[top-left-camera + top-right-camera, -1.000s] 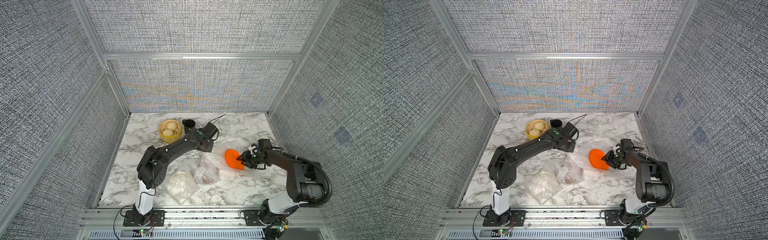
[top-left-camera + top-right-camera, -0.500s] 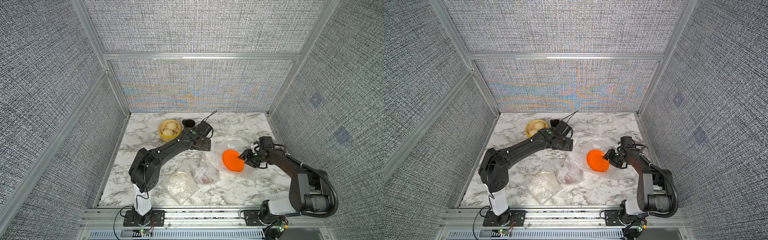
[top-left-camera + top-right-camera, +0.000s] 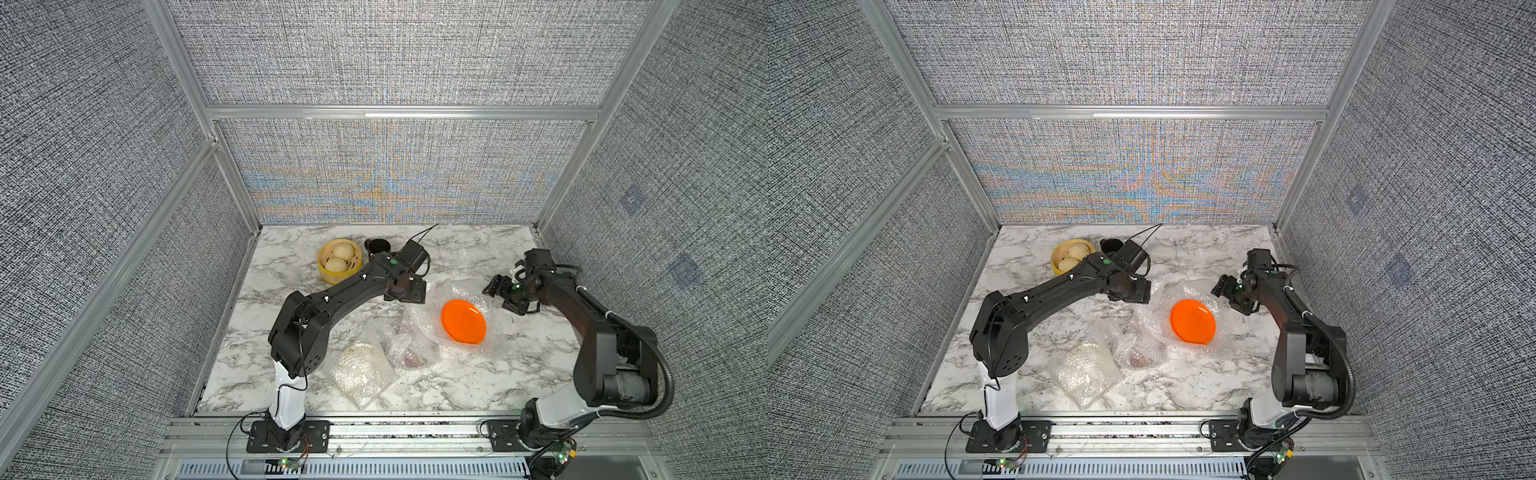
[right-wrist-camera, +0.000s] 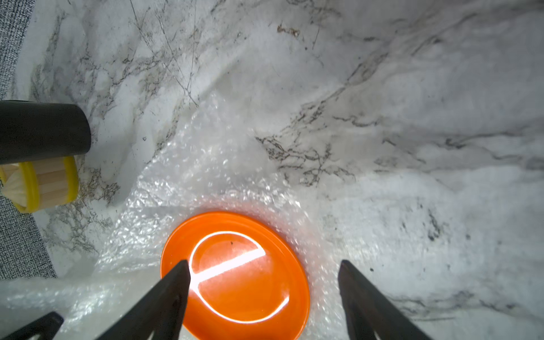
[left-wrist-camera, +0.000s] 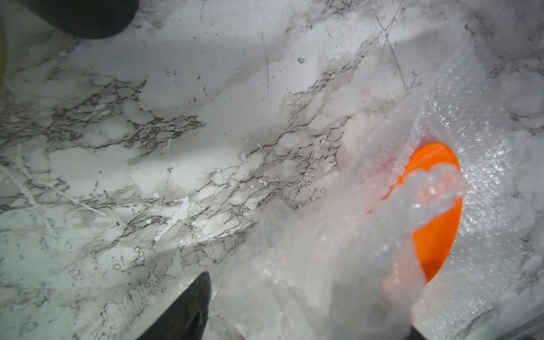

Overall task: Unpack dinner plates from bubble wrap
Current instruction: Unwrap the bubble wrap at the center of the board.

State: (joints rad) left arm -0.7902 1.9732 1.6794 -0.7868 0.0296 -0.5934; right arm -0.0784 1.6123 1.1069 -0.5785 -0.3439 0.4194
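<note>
A plain orange dinner plate point(image 3: 463, 321) point(image 3: 1192, 321) lies flat on an opened sheet of bubble wrap point(image 3: 461, 286) point(image 3: 1183, 291). My right gripper point(image 3: 500, 297) point(image 3: 1230, 297) hovers just right of it, open and empty; in the right wrist view the gripper point(image 4: 263, 262) straddles the plate point(image 4: 241, 279) edge. My left gripper point(image 3: 405, 293) is at the sheet's left edge. In its wrist view the gripper point(image 5: 294, 276) is open, one finger point(image 5: 188, 309) shows and loose wrap point(image 5: 323, 265) hides the other. Two wrapped bundles lie nearer the front: a dark red one point(image 3: 409, 351) and a whitish one point(image 3: 361, 374).
A yellow steamer basket point(image 3: 338, 262) point(image 4: 44, 185) with pale buns and a black cup point(image 3: 377, 245) point(image 4: 44, 132) stand at the back left, just behind the left wrist. Grey walls close the marble table point(image 3: 478, 386) on three sides.
My right gripper has opened and let go of the orange plate, which now lies flat on the wrap; the gripper pulled back to the right. My left gripper opened off the wrap.
</note>
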